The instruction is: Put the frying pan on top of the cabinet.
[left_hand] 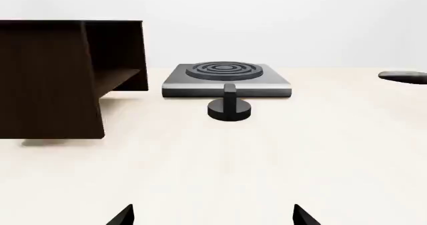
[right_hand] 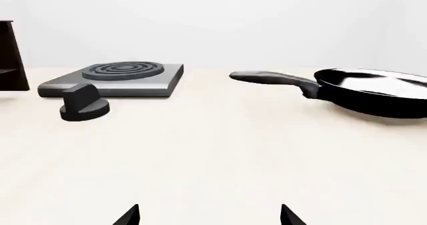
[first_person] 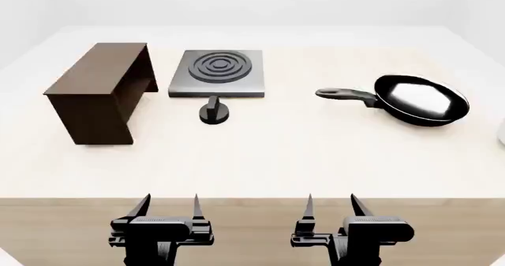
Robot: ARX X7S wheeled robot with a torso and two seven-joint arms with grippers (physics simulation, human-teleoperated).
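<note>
Pan: frying pan (first_person: 420,100), rigid, likely weighty; handle (first_person: 344,94) points toward the cabinet (first_person: 100,88).
Fingers: left gripper (first_person: 169,207) and right gripper (first_person: 330,206) wide, empty.

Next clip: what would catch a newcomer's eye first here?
Likely the glossy black frying pan at the table's right, its handle pointing left toward the ringed grey plate and its knob. The dark brown cabinet stands far left, top bare. Both the left gripper and right gripper hang open at the near edge.

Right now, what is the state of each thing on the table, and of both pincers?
Round black frying pan: upright, empty, on the table.
Dark brown wooden cabinet: top bare, hollow side facing the burner.
Grey ringed burner plate: nothing on it.
Left pincer: open.
Right pincer: open.
</note>
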